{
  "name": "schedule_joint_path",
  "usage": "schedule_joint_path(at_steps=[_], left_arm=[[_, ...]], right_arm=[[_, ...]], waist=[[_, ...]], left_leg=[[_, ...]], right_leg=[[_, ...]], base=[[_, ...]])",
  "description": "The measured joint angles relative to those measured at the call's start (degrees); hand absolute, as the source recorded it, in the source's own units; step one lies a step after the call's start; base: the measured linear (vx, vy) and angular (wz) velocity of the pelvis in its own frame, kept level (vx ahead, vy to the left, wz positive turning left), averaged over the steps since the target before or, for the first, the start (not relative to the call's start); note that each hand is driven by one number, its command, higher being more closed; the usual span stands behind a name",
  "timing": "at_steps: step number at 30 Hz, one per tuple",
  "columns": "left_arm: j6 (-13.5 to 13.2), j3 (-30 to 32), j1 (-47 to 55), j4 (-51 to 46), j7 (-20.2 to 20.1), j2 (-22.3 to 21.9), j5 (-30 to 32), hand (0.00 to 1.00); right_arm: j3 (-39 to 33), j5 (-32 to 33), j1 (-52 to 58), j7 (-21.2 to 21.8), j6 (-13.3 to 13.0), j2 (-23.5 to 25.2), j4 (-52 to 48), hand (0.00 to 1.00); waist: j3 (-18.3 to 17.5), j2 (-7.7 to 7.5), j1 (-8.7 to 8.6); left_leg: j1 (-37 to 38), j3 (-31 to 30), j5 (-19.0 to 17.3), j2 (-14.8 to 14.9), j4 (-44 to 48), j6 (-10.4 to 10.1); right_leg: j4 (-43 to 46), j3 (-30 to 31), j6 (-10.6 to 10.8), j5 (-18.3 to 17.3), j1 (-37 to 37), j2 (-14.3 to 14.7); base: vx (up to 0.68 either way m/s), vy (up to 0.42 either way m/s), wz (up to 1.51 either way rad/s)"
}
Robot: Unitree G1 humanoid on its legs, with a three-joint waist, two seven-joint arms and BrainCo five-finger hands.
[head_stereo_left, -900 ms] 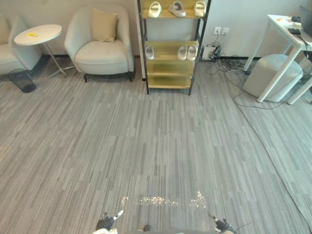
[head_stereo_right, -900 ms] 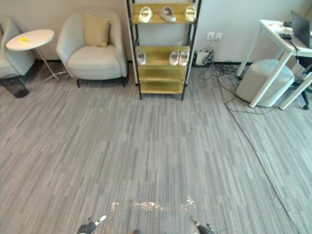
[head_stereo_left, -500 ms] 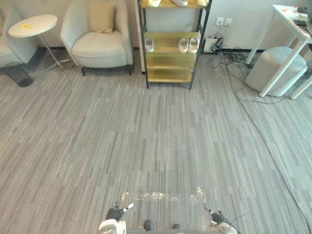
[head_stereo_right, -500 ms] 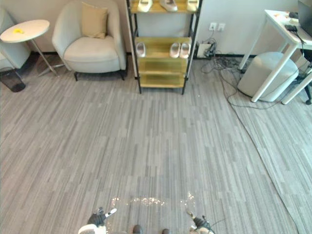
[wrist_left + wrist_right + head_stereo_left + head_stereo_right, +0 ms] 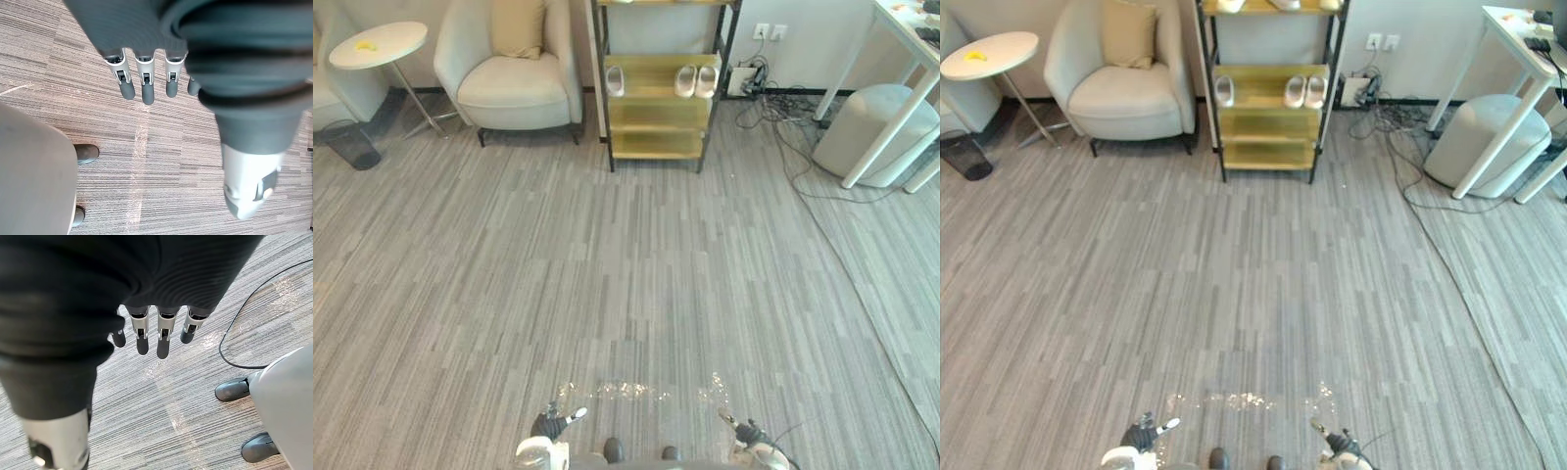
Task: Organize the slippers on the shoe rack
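Yellow-shelved, black-framed shoe rack [image 5: 658,145] stands at the top centre of your view, with pale cream slippers [image 5: 685,80] on its shelf: one left, a pair right. Your left hand [image 5: 549,424] and right hand [image 5: 748,432] hang at the bottom edge, fingers straight, holding nothing.

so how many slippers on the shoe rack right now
6. Middle shelf: one slipper at the left, two slippers side by side at the right. Top shelf: three more slippers, cut off by the view's edge. Others may be hidden.
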Motion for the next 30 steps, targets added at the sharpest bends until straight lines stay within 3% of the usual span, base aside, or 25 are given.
schedule_joint_path(at_steps=[4,6,8,9,12,13,15,17,19,20,22,24,26,27,28,30], left_arm=[[0.0,-0.1,-0.1,0.0,0.0,-0.1,0.0,0.00],[0.1,0.2,-0.8,-0.8,0.1,0.0,-0.1,0.00],[0.2,0.8,-1.0,-2.0,0.1,-0.5,-0.2,0.00],[0.3,2.4,-1.0,-3.4,0.1,-0.6,-0.6,0.00],[0.3,5.7,-0.9,-6.6,0.3,-1.7,-1.2,0.00],[0.3,6.1,-0.7,-6.8,0.4,-1.6,-1.3,0.00],[0.2,6.3,-0.6,-7.6,0.5,-2.0,-2.1,0.00],[0.0,6.8,-0.6,-7.9,0.7,-2.2,-2.9,0.00],[0.0,6.8,-0.6,-7.8,1.2,-2.3,-3.0,0.00],[0.0,6.7,-0.8,-7.5,1.2,-2.1,-3.2,0.00],[0.0,6.9,-0.9,-7.4,1.3,-1.4,-3.2,0.00],[0.1,7.0,-1.1,-7.1,1.5,-1.0,-3.0,0.00],[0.4,5.1,-1.3,-6.8,1.6,-0.8,-3.0,0.00],[0.6,4.3,-1.7,-6.5,1.5,-0.8,-3.0,0.00],[0.8,3.9,-2.1,-6.3,1.5,-0.9,-3.0,0.00],[1.2,3.9,-2.7,-5.7,1.5,-1.6,-3.0,0.00]], right_arm=[[1.4,0.0,-0.2,0.1,0.0,-0.4,-0.1,0.00],[2.0,0.1,-0.8,0.1,-0.1,-0.4,-0.5,0.00],[2.6,0.2,-0.7,0.1,-0.1,-0.5,-1.8,0.00],[3.5,0.3,-0.5,-0.1,-0.3,0.1,-2.8,0.00],[4.2,0.7,0.3,-0.7,-0.2,0.1,-5.0,0.00],[4.3,0.8,0.5,-1.0,-0.2,0.1,-5.0,0.00],[4.4,0.8,0.4,-1.2,-0.1,0.2,-5.0,0.00],[4.7,0.7,0.1,-1.2,0.0,0.5,-5.0,0.00],[5.7,0.7,-0.3,-1.2,0.0,0.8,-5.0,0.00],[5.9,0.7,-0.5,-1.3,0.1,1.2,-4.7,0.00],[6.1,0.7,0.3,-1.2,0.0,3.6,-5.3,0.00],[6.3,0.6,0.8,-1.1,0.1,4.9,-5.4,0.00],[7.0,0.4,1.3,-1.0,0.0,4.9,-7.0,0.00],[7.2,0.3,1.7,-0.9,-0.2,4.9,-7.7,0.00],[7.4,0.2,2.1,-0.9,-0.2,4.8,-9.0,0.00],[7.3,0.2,2.2,-0.7,-0.4,4.8,-10.9,0.00]], waist=[[0.4,0.20,-0.04],[2.2,0.12,-0.08],[3.3,0.31,0.14],[4.4,0.06,0.17],[5.0,0.01,0.96],[5.0,-0.02,0.96],[4.9,-0.15,1.42],[4.7,-0.39,1.97],[4.3,-0.47,2.56],[4.0,-1.37,3.05],[2.7,-3.42,3.78],[2.1,-4.48,4.50],[2.1,-4.38,4.16],[2.1,-4.35,4.04],[2.1,-4.42,3.99],[2.6,-3.63,3.19]], left_leg=[[-0.1,-0.1,-0.1,0.2,0.6,0.0],[-2.8,0.4,-3.6,0.7,7.5,-0.3],[-6.8,1.0,-7.8,2.2,17.1,-1.4],[-10.4,1.5,-9.1,3.1,26.2,-2.3],[-21.0,3.9,-8.8,7.7,47.8,-1.6],[-22.5,4.2,-9.6,8.7,49.7,-1.8],[-24.8,4.1,-10.2,9.1,46.4,-2.2],[-26.0,3.7,-9.3,8.1,37.0,-2.3],[-26.2,2.4,-3.4,6.4,24.4,-2.0],[-25.2,3.7,-1.5,5.3,24.4,-0.2],[-24.7,6.1,-4.9,4.8,26.0,1.4],[-21.6,7.5,-7.2,4.2,26.9,2.7],[-15.9,7.2,-9.5,3.4,24.7,3.3],[-13.6,7.0,-10.8,3.3,23.9,3.2],[-11.0,6.7,-12.0,3.1,23.4,3.2],[-5.0,6.3,-13.6,3.1,20.2,3.1]], right_leg=[[1.3,-0.2,-0.3,-0.5,-0.4,0.0],[6.0,-0.1,-0.9,-3.2,-2.1,-0.3],[9.5,0.0,-1.7,-5.9,-3.5,-0.1],[11.2,-0.1,-1.9,-7.6,-3.5,-0.2],[13.3,-0.1,-3.1,-9.1,-2.5,-0.1],[13.5,0.3,-3.0,-9.8,-1.7,-0.3],[13.2,1.1,-2.3,-10.5,-0.8,-1.2],[11.4,2.3,-1.4,-10.9,-0.1,-2.5],[9.9,4.1,0.6,-12.1,0.6,-4.1],[9.6,5.1,1.4,-12.4,1.4,-5.3],[11.5,5.5,1.7,-10.3,0.4,-6.7],[20.1,5.7,3.3,-9.5,-1.3,-7.8],[40.3,5.7,10.4,-4.8,-8.2,-8.4],[49.0,5.6,12.5,-3.5,-11.5,-8.5],[57.2,4.1,12.0,-3.6,-15.0,-8.9],[64.1,-1.4,8.2,-5.7,-20.0,-10.4]], base=[[0.00,0.000,0.00],[-0.04,-0.039,-0.03],[-0.08,-0.048,-0.02],[-0.10,-0.064,-0.02],[0.03,-0.014,-0.12],[0.20,0.052,-0.09],[0.25,0.096,-0.18],[0.32,0.181,-0.34],[0.44,0.292,-0.47],[0.48,0.266,-0.39],[0.52,0.227,-0.38],[0.50,0.227,-0.31],[0.44,0.193,-0.05],[0.39,0.130,0.08],[0.45,0.110,0.04],[0.35,0.036,0.05]])
